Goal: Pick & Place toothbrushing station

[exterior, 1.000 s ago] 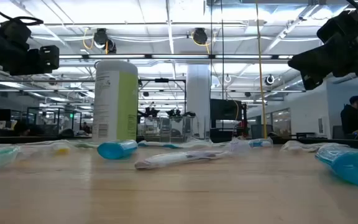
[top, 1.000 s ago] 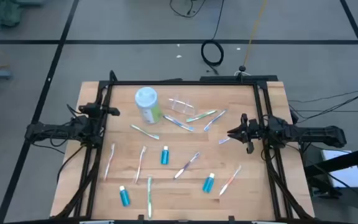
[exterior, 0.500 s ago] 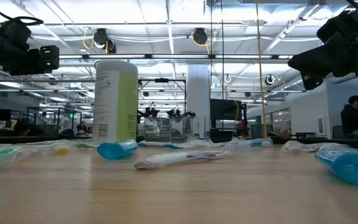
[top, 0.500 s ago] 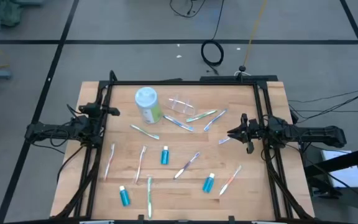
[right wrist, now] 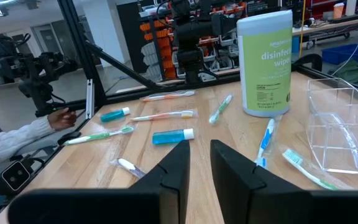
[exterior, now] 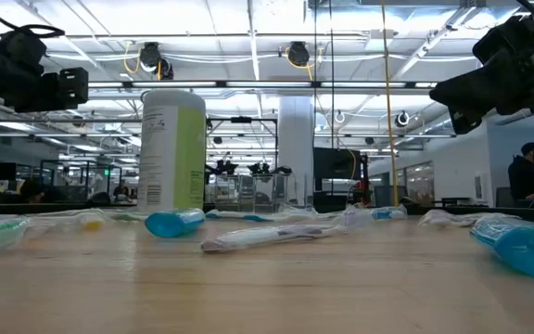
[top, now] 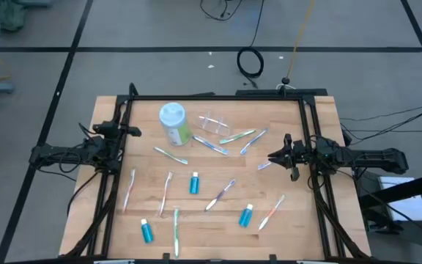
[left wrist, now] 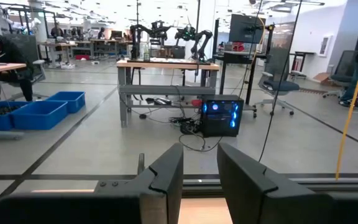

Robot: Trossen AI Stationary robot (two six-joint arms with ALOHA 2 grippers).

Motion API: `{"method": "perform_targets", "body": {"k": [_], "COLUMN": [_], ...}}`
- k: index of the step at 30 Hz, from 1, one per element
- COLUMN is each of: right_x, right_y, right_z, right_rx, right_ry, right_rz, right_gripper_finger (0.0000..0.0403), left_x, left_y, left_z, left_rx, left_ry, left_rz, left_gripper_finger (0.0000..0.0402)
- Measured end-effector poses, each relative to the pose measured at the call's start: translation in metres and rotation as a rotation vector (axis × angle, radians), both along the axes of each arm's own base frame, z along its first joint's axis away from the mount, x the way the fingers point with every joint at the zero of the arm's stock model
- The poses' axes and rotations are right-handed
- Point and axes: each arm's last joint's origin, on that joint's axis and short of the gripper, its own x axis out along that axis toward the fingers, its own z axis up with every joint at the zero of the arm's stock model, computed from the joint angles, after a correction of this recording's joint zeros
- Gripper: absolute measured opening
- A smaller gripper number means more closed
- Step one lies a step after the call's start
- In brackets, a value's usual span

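Observation:
The toothbrushing things lie scattered on the wooden table (top: 299, 227). A clear plastic cup (top: 212, 123) rests at the far middle; it also shows in the right wrist view (right wrist: 340, 130). Several pastel toothbrushes lie flat, such as one (top: 171, 155) near the middle and one (top: 272, 211) at the near right. Three blue white-capped tubes (top: 194, 183), (top: 245, 215), (top: 146, 231) lie on their sides. My left gripper (top: 134, 132) hangs over the table's left edge, open by a narrow gap and empty (left wrist: 199, 152). My right gripper (top: 272, 156) hangs over the right side, open by a narrow gap and empty (right wrist: 199, 146).
A white and green wipes canister (top: 173, 123) stands upright at the far left beside the cup. A black frame (top: 218, 97) runs round the table. A person's sleeve and hand (right wrist: 36, 127) show beyond the table in the right wrist view.

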Motion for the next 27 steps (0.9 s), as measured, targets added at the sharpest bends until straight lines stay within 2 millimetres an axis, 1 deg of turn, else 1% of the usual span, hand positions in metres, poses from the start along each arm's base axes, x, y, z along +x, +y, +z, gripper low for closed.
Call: {"method": "perform_targets", "body": {"k": [15, 27], "right_x": [0.0000, 0.0000], "right_y": [0.0000, 0.0000], "right_z": [0.0000, 0.0016], "right_rx": [-0.004, -0.125], "right_ry": [0.000, -0.023], "right_rz": [0.000, 0.002], "right_gripper_finger": [0.0055, 0.0055], "left_x": [0.0000, 0.0000], "left_y": [0.0000, 0.0000], "left_z": [0.0000, 0.0000], "left_rx": [0.000, 0.000], "left_ry": [0.000, 0.000], "left_rz": [0.000, 0.000], "left_gripper_finger": [0.0102, 0.0102]}}
